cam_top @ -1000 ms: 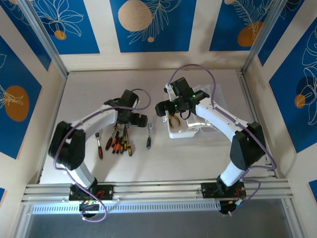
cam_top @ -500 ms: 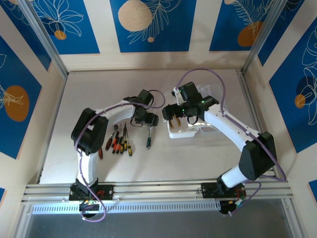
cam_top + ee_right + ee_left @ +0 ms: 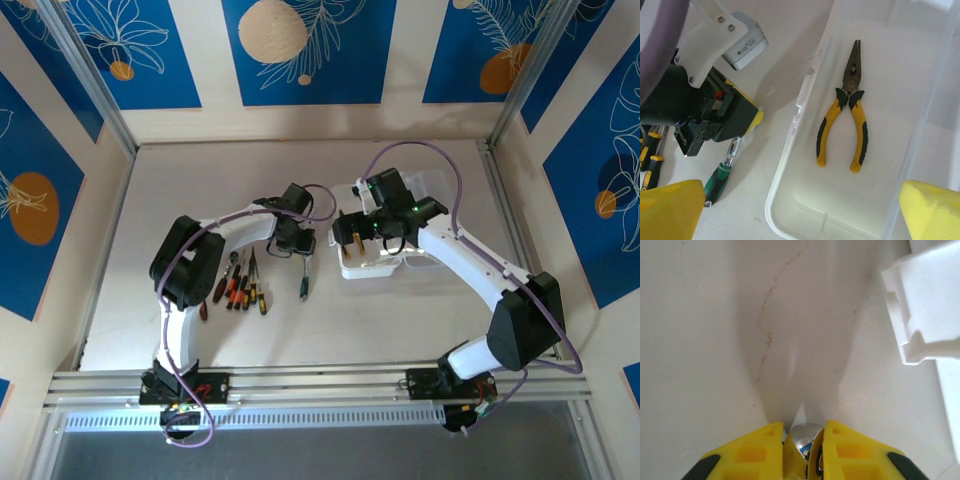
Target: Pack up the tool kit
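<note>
The translucent white case [image 3: 378,268] lies open at centre right with yellow-handled pliers [image 3: 846,112] inside. My right gripper [image 3: 352,230] hangs open above the case [image 3: 790,145], its yellow fingertips [image 3: 670,210] spread wide and nothing between them. The metal ratchet [image 3: 303,278] with a green handle [image 3: 717,180] lies just left of the case. My left gripper [image 3: 300,245] is down on its upper end. In the left wrist view the left gripper [image 3: 804,426] is shut on the ratchet's shiny head [image 3: 807,436]. Several orange and red-handled screwdrivers [image 3: 240,285] lie in a row further left.
A corner of the case [image 3: 925,305] stands close to the right of the left gripper. The case's lid [image 3: 432,188] lies to the right of it. Metal frame rails border the table on the left, right and near sides. Bare table stretches ahead of the left gripper.
The left arm swung right from the screwdrivers to the ratchet, and its jaws closed on the ratchet's head. The right gripper shifted slightly right over the case, still open.
</note>
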Controlling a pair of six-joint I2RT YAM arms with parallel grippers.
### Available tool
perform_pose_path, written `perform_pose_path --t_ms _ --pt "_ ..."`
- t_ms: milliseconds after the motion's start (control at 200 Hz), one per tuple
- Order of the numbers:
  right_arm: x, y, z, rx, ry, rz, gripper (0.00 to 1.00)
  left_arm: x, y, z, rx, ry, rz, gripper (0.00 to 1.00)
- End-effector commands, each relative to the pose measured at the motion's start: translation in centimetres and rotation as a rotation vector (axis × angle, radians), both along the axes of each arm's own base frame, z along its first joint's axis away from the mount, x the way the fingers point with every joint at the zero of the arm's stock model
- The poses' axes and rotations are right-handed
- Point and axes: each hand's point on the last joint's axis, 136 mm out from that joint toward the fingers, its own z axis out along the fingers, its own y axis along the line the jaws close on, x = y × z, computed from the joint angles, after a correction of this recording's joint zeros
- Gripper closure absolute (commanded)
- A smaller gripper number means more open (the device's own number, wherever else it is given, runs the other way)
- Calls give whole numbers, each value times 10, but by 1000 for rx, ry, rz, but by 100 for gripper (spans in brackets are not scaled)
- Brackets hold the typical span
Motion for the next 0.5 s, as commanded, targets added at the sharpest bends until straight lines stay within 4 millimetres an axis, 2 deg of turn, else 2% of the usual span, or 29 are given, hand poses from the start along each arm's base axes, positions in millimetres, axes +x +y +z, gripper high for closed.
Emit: perform_pose_path --t_ms 0,40,140,245,365,495 --pt "-5 -6 5 13 -3 -12 1 -17 -1 -12 3 52 -20 96" --pt "-6 -7 6 15 -3 -14 1 -18 0 -10 2 51 -18 100" --pt "-8 -10 8 25 -3 -15 1 -19 1 -2 -17 44 -23 100" --pt "-11 -12 9 44 0 -15 1 -19 0 15 -79 33 -18 100" --pt "-17 -9 14 86 -6 11 1 -16 -1 46 -176 7 -10 100" --pt "-27 0 24 159 -15 59 1 -11 -7 93 -304 -41 -13 100"
